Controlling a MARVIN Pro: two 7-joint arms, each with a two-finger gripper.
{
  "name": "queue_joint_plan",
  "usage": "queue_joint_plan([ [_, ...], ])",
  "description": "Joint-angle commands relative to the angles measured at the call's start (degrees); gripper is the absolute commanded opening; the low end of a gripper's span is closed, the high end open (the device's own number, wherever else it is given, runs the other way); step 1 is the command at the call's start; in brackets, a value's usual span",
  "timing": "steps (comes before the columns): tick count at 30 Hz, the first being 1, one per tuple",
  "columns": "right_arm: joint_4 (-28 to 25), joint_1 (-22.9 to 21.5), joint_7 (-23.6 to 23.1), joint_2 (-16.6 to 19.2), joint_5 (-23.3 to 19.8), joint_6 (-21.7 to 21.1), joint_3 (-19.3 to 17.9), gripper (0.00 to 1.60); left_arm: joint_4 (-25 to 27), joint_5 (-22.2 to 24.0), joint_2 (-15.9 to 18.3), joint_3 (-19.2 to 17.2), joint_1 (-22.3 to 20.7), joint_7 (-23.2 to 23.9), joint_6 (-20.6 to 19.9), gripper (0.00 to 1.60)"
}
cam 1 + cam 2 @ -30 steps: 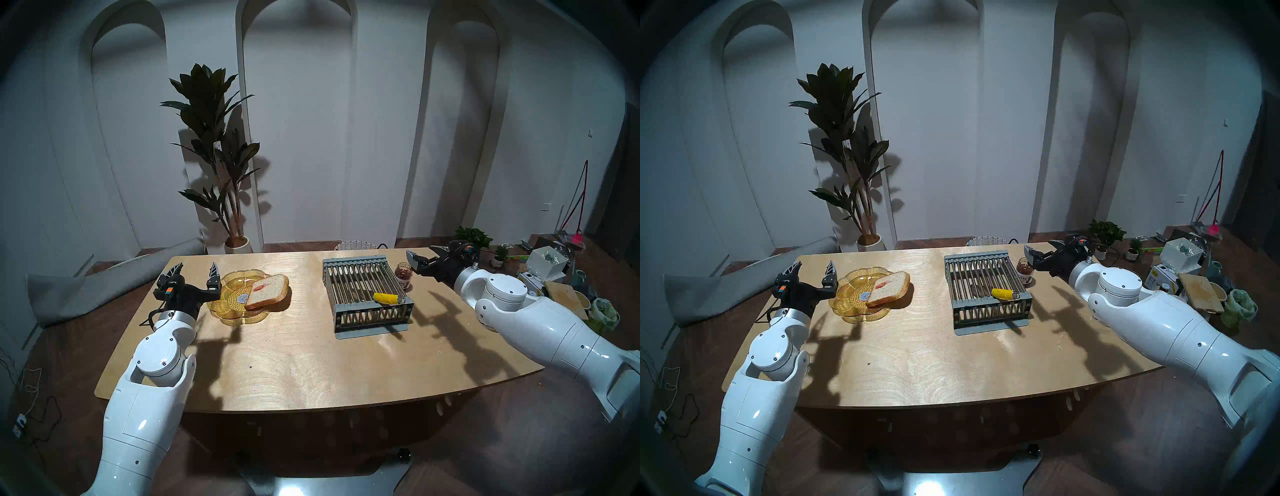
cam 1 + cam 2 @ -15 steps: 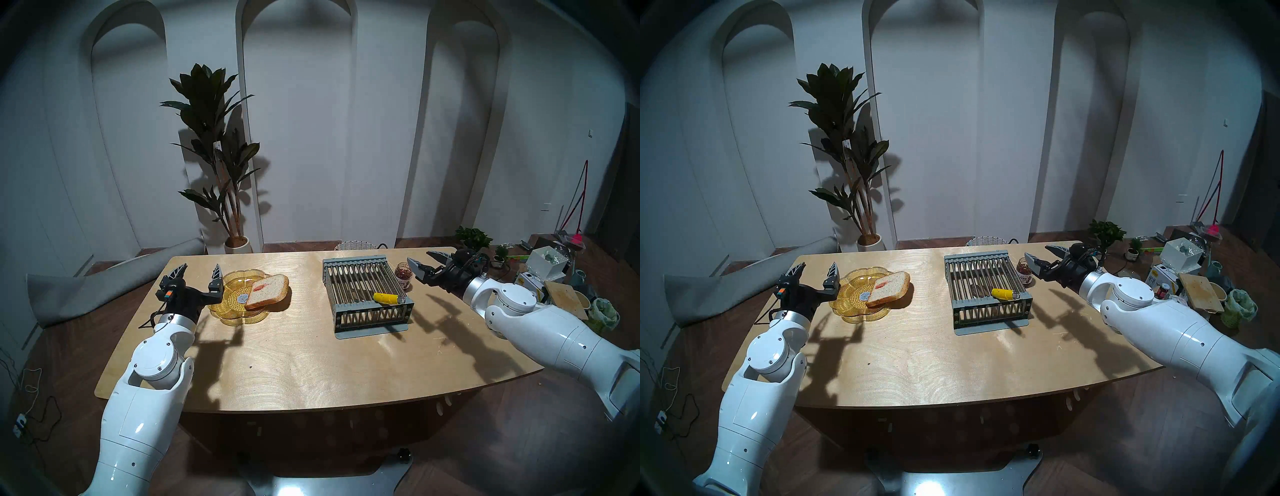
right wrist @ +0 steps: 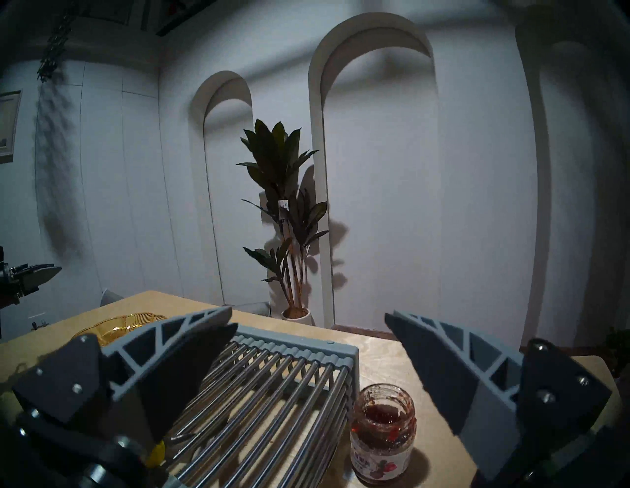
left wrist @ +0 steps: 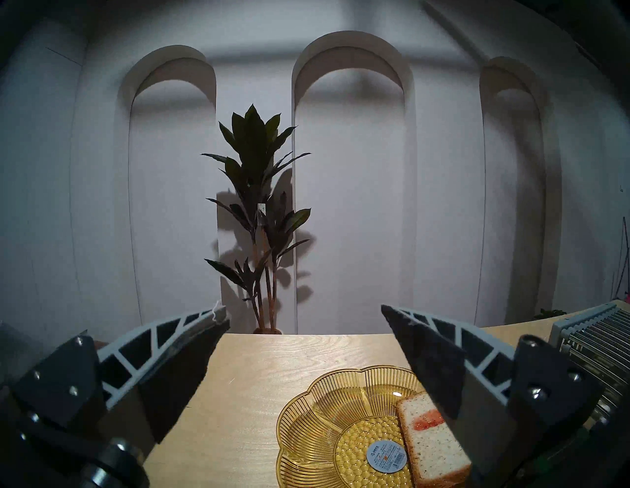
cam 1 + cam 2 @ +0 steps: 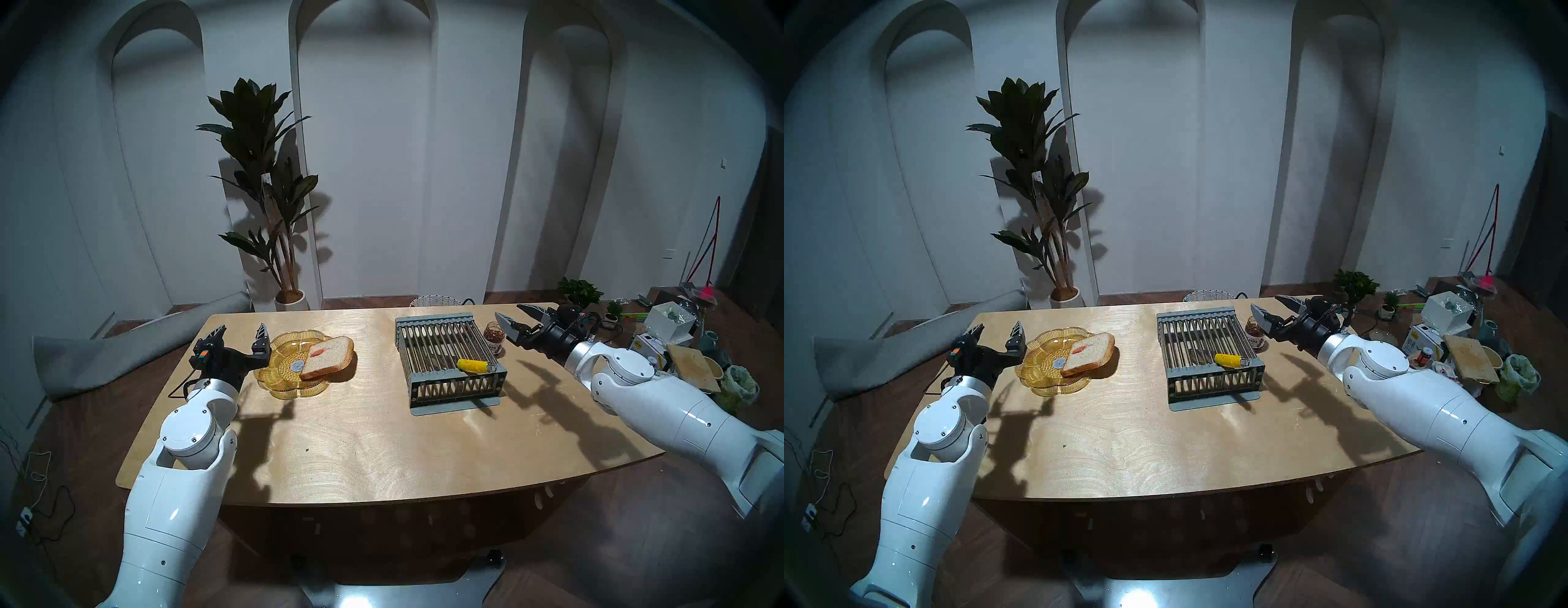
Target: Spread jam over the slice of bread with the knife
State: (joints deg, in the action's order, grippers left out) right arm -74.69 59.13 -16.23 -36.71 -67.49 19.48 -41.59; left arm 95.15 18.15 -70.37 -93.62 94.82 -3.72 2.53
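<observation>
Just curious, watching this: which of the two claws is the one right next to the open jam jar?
The right gripper. Its open fingers hover beside the jam jar near the rack; the left gripper, also open, sits by the amber plate.

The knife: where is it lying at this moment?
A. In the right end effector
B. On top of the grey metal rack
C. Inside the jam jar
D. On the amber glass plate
B. The knife lies with its yellow handle on the bars of the grey rack, near its front right corner; both end effectors are open and empty.
</observation>
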Motion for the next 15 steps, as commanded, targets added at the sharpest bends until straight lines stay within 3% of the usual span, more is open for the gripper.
queue_joint_plan([
  [1,-2.50,0.73,7.02,-0.77,1.74,3.02,-0.90,1.60,1.05,-0.44,0.38,0.10,-1.15,0.17,0.61,1.60],
  [15,-3.24,0.98,9.38,-0.76,2.98,3.08,-0.88,1.60,1.04,-0.51,0.38,0.13,-1.16,0.13,0.65,1.60],
])
